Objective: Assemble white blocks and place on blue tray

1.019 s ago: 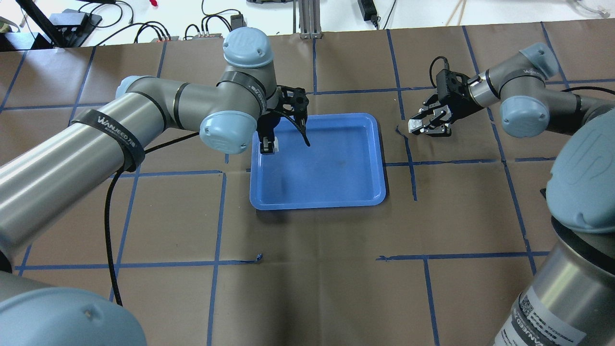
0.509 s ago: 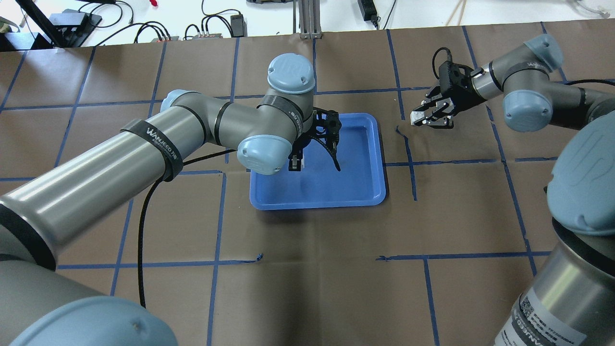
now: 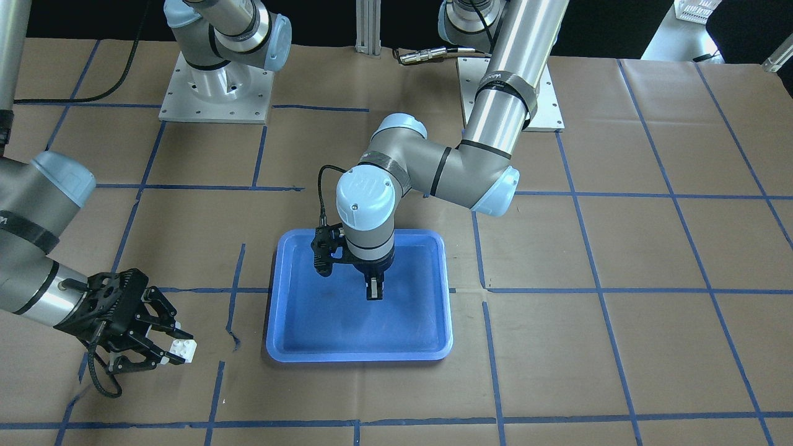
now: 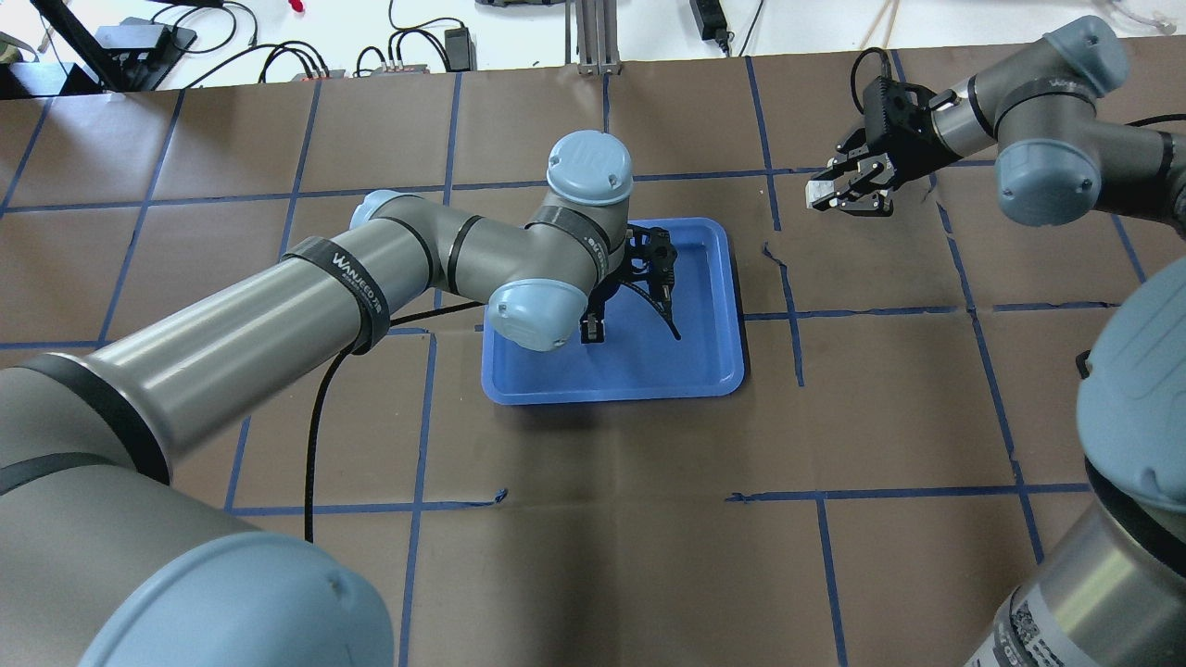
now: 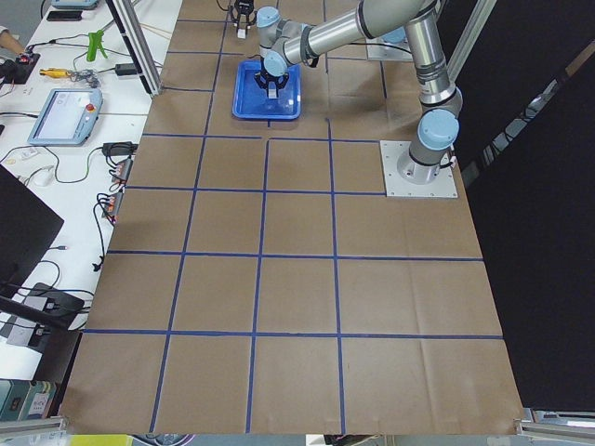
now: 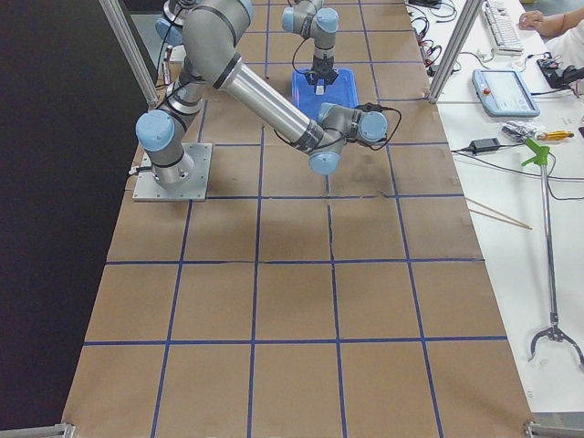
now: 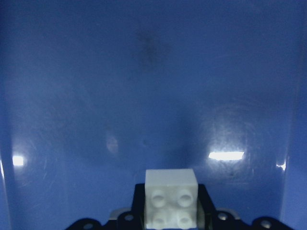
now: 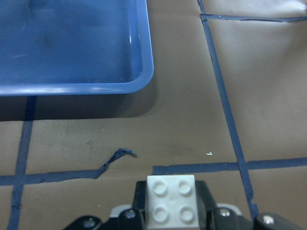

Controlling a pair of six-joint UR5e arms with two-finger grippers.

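Observation:
The blue tray (image 4: pixel 732 306) lies at the table's middle; it also shows in the front view (image 3: pixel 276 334). My left gripper (image 4: pixel 591 330) hangs low over the tray's inside, pointing down, and is shut on a white block (image 7: pixel 171 195). In the front view this gripper (image 3: pixel 373 291) is over the tray's centre. My right gripper (image 4: pixel 821 197) is off to the tray's far right, above the paper, and is shut on the second white block (image 4: pixel 814 193), whose studs show in the right wrist view (image 8: pixel 171 203). That block also shows in the front view (image 3: pixel 183 350).
Brown paper with blue tape lines (image 4: pixel 788 306) covers the table. A torn bit of tape (image 8: pixel 117 158) lies between the right gripper and the tray's corner (image 8: pixel 141 79). Cables and devices (image 4: pixel 398 51) lie beyond the table's far edge.
My left gripper has carried its block rightward from the tray's left rim to over the tray's middle. My right gripper has closed on its block and lifted it.

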